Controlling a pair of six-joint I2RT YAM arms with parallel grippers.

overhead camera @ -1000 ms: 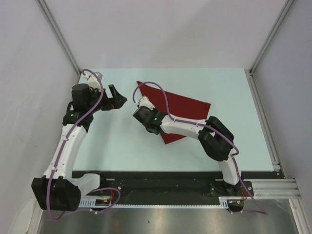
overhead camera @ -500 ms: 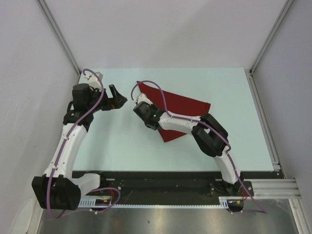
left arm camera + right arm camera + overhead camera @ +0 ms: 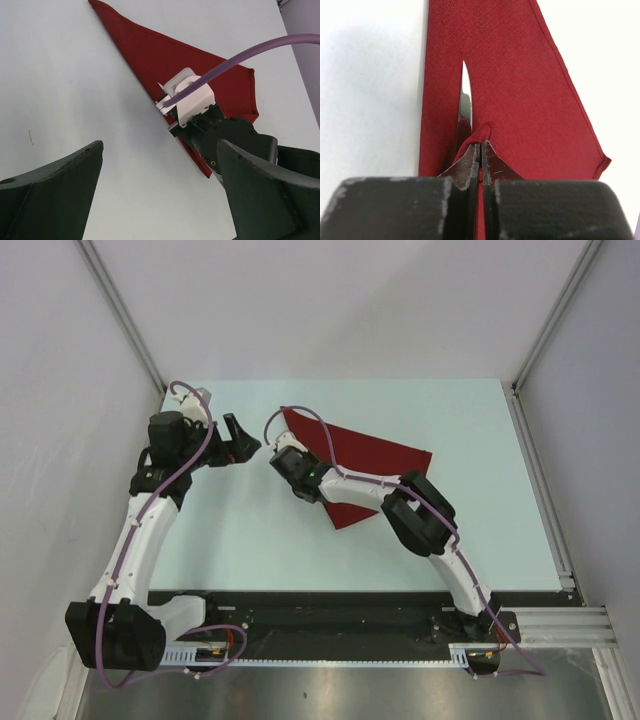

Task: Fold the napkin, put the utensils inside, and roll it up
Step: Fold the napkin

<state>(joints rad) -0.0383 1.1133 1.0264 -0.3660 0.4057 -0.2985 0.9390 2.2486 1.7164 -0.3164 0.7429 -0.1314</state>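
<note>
Dark red napkin (image 3: 385, 455), folded to a triangle, lies flat on the pale table (image 3: 240, 540), toward back centre. The right wrist view shows what the overhead view hides: the right gripper (image 3: 481, 150), jaws pressed together, pinches a raised fold of cloth at the napkin's left edge. The left gripper (image 3: 158, 147), fingers spread wide, hovers just to the left, holding nothing.

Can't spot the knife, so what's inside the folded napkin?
A thin pale sliver, possibly its blade, shows in a gap in the napkin; the rest is covered by cloth.
</note>
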